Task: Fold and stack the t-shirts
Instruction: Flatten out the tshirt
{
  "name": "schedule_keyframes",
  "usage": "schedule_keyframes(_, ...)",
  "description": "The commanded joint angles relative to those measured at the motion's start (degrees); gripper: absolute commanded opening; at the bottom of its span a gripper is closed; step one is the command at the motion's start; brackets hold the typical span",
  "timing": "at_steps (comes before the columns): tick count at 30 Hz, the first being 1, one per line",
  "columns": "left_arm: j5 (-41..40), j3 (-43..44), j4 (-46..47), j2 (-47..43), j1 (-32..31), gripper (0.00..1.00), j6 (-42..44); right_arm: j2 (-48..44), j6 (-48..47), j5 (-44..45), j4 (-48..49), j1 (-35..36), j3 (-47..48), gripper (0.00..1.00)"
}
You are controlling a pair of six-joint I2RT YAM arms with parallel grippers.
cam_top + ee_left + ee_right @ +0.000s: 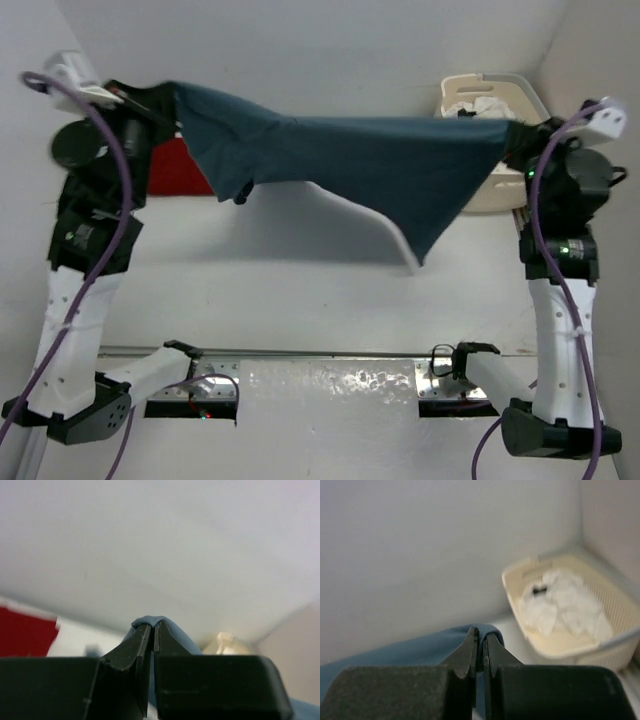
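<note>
While the slate blue-grey cloth t-shirt (350,160) hung stretched above the table (300,285), its long axis ran left to right: the left gripper (160,102) pinched its left end, the right gripper (512,140) its right end, both far back.

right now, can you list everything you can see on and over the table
table: one, white, under everything
basket: one, cream, far right corner
blue-grey t-shirt: one, slate blue, stretched in the air, held at both ends
red t-shirt: one, red, on the table at far left
white t-shirt: one, white, crumpled in the basket
metal plate: one, silver, near edge
left gripper: one, black, shut on blue-grey t-shirt
right gripper: one, black, shut on blue-grey t-shirt
</note>
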Motion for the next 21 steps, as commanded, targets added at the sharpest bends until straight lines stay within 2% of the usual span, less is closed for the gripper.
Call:
schedule_keyframes(1, -4.24, 9.62, 4.52, -2.41, -0.10, 0.00, 6.87, 0.36, -6.51, 5.31, 1.20, -0.10, 11.03, 0.00)
schedule_keyframes(5, -3.64, 19.62, 4.35, -3.82, -0.10, 0.00, 11.88, 0.28, -10.83, 7.24, -1.01, -0.10, 21.56, 0.00)
schedule_keyframes(11, 0.58, 29.75, 2.86, -6.37, -0.10, 0.00, 14.53, -1.57, -13.55, 4.87, -4.17, -0.10, 31.42, 0.00)
schedule_keyframes(16, 8.05, 40.20, -0.22, -6.55, -0.02, 0.00, 14.88, -5.69, -17.41, 8.11, -5.15, -0.10, 34.43, 0.00)
schedule_keyframes(21, 6.66, 39.96, 1.44, -6.63, -0.10, 0.00, 16.11, -6.85, -18.48, 9.61, -5.41, -0.02, 33.99, 0.00)
